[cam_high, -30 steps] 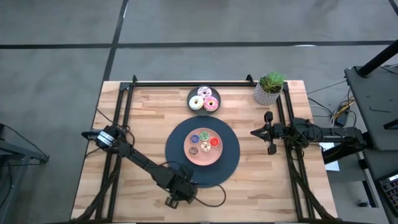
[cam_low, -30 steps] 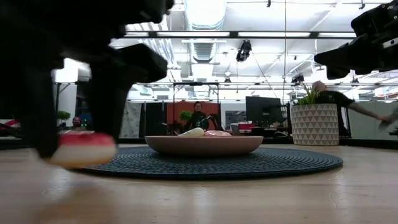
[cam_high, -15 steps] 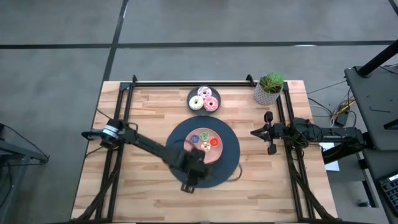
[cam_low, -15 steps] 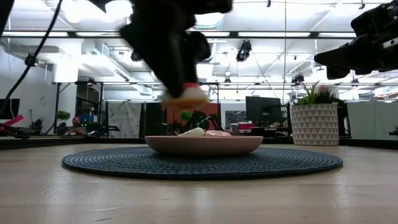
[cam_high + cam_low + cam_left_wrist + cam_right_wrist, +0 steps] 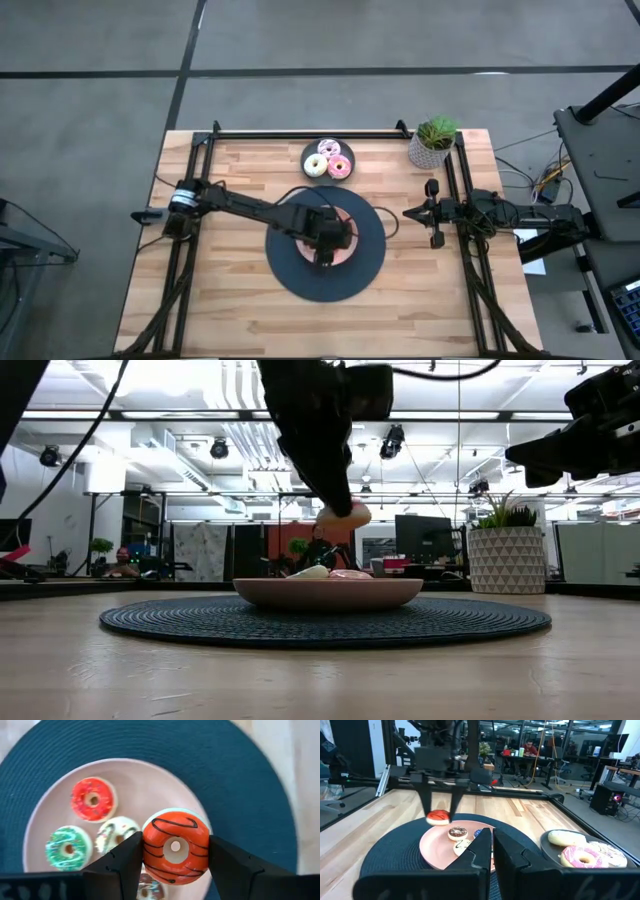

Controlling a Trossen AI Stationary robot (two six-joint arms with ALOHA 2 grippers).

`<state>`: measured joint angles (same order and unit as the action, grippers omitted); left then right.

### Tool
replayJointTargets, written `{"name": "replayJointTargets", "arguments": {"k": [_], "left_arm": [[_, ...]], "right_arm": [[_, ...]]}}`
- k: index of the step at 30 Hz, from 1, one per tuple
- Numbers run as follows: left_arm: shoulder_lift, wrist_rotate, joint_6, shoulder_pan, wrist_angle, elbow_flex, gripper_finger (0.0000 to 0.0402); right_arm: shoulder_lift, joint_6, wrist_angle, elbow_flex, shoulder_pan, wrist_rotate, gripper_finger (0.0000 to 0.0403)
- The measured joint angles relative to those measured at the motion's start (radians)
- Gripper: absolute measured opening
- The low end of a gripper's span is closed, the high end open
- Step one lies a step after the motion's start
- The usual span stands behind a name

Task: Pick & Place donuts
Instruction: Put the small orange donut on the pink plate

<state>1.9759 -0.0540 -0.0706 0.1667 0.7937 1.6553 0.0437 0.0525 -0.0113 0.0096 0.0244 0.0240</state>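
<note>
Above the round pink plate (image 5: 165, 780), your left gripper (image 5: 175, 857) hangs with its two dark fingers clamped on either side of an orange donut (image 5: 176, 846): a glossy little ring with thin dark squiggles of icing and a pale underside, held off the plate's surface in the low view. On the smooth plate below it you can see a red sprinkled donut (image 5: 92, 799), a green one (image 5: 67, 848) and a white one with speckles (image 5: 117, 833), each lying flat and close to the others; a brown one (image 5: 457, 833) shows in the right wrist view. The plate sits on a dark, ribbed woven mat (image 5: 370, 255) on the pale wooden plank table (image 5: 230, 310). Your right gripper (image 5: 432, 213) waits at the table's right edge with its fingers pressed together on nothing. Farther back, a small dark plate (image 5: 308, 150) carries three larger donuts: cream (image 5: 315, 166), pink (image 5: 340, 167) and white-pink sprinkled (image 5: 328, 150), crowded together. A potted plant (image 5: 433, 141) in a patterned white pot stands in the far right corner.
</note>
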Motion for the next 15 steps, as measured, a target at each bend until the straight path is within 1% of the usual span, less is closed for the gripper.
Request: {"name": "replayJointTargets", "arguments": {"k": [15], "left_arm": [[0.009,0.01,0.02,-0.015,-0.005,-0.008,0.0182]], "right_arm": [[0.0,0.0,0.0,0.0,0.0,0.0,0.0008]]}}
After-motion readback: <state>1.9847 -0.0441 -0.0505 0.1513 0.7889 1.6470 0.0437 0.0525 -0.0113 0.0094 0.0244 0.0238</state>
